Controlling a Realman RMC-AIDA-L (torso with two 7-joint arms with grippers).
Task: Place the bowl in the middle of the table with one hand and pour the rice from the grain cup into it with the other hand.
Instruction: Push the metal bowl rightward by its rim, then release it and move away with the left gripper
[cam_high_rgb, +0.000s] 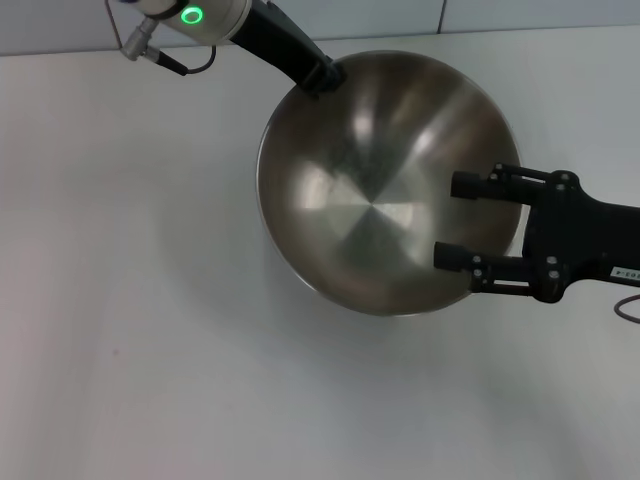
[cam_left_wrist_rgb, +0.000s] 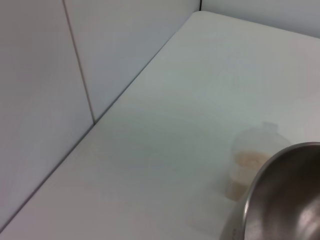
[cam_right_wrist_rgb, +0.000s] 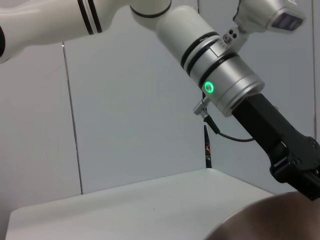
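Observation:
The steel bowl (cam_high_rgb: 385, 180) hangs tilted over the middle of the white table (cam_high_rgb: 130, 300), its inside facing me. My left gripper (cam_high_rgb: 322, 75) is shut on the bowl's far rim; it also shows in the right wrist view (cam_right_wrist_rgb: 300, 167) above the bowl's edge (cam_right_wrist_rgb: 270, 220). My right gripper (cam_high_rgb: 455, 220) is open and empty, its fingers over the bowl's right side. The grain cup (cam_left_wrist_rgb: 250, 167) with pale rice in it stands on the table just beyond the bowl's rim (cam_left_wrist_rgb: 280, 195) in the left wrist view; the bowl hides it in the head view.
A pale wall (cam_left_wrist_rgb: 60, 75) runs along the table's far edge. Open white table lies to the left and in front of the bowl.

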